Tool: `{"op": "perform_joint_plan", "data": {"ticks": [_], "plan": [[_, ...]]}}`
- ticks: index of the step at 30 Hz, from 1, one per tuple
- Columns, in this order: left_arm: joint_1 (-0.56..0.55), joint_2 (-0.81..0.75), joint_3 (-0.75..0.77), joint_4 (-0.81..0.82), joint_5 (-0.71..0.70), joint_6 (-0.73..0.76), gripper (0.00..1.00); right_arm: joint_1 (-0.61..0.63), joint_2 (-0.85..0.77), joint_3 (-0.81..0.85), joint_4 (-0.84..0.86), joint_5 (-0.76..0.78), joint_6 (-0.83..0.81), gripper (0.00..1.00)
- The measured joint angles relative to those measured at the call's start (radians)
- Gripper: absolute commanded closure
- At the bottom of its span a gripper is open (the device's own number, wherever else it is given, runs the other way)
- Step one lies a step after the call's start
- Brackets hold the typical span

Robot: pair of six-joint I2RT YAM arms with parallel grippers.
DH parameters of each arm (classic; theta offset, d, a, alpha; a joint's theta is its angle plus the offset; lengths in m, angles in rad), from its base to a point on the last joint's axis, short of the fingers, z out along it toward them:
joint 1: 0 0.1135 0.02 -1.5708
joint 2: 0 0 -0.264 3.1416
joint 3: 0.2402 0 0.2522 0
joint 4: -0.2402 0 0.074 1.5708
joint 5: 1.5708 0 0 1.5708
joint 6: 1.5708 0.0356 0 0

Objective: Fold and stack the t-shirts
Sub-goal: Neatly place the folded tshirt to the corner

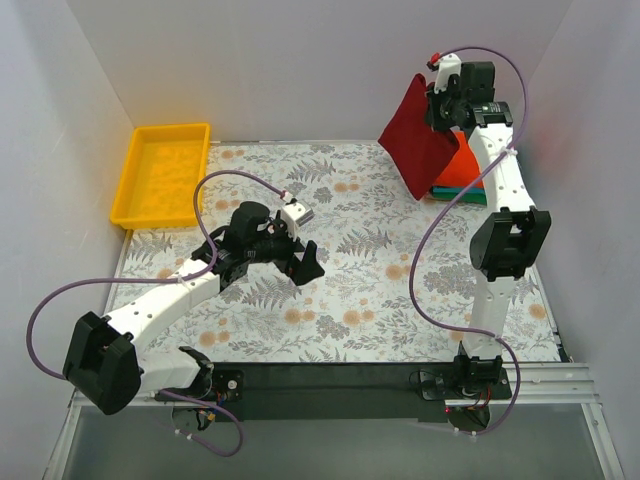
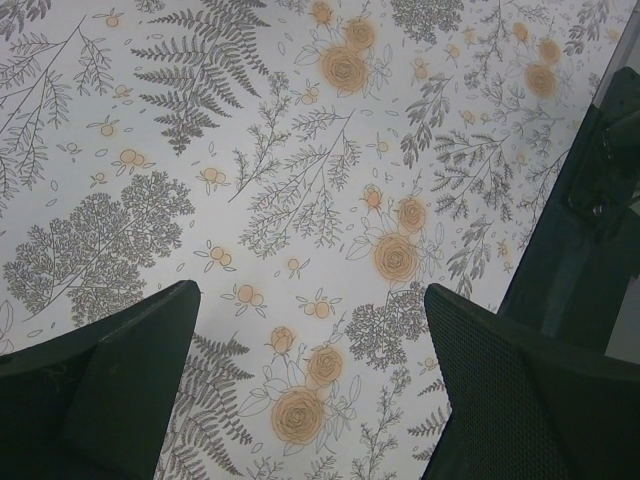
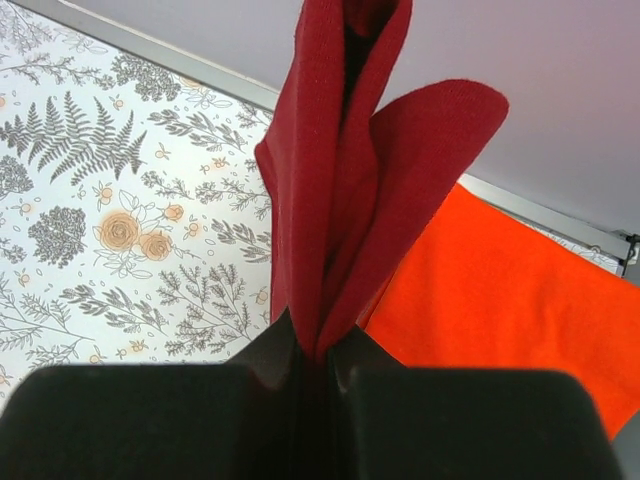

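Your top camera sits above and behind the arm bases [image 1: 470, 375], looking down from well back over the whole floral cloth [image 1: 370, 300]. Your left wrist camera points down at a slant past its own fingers [image 2: 100, 390], close over that same print. Your right wrist camera looks along its fingers [image 3: 150, 420] toward the far wall [image 3: 560, 100] — very near the dark red shirt [image 3: 330, 180] and orange shirt [image 3: 500, 290], which the top view also shows at far right.

Worktop [image 1: 360, 330] under grey floral cloth [image 1: 350, 200] — yellow tray [image 1: 122, 190] at far-left corner, folded orange-red t-shirt [image 1: 463, 168] stacked on teal t-shirt [image 1: 452, 192] at far-right corner.
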Motion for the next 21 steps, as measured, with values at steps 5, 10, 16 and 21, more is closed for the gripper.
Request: {"op": "perform_joint_plan", "data": {"ticks": [5, 10, 16, 21], "plan": [[0.0, -0.006, -0.006, -0.001, 0.004, -0.001, 0.04, -0.008, -0.025, 0.02, -0.008, -0.001, 0.001, 0.99], [0.0, -0.006, -0.006, -0.001, 0.011, -0.005, 0.04, -0.031, -0.047, 0.028, -0.008, -0.008, 0.001, 0.99], [0.0, -0.006, -0.006, -0.003, 0.014, -0.006, 0.04, -0.085, -0.048, 0.029, -0.01, -0.032, 0.0, 0.99], [0.0, -0.004, -0.006, -0.004, 0.021, -0.007, 0.04, -0.14, -0.047, 0.029, -0.008, -0.059, -0.003, 0.99]]}}
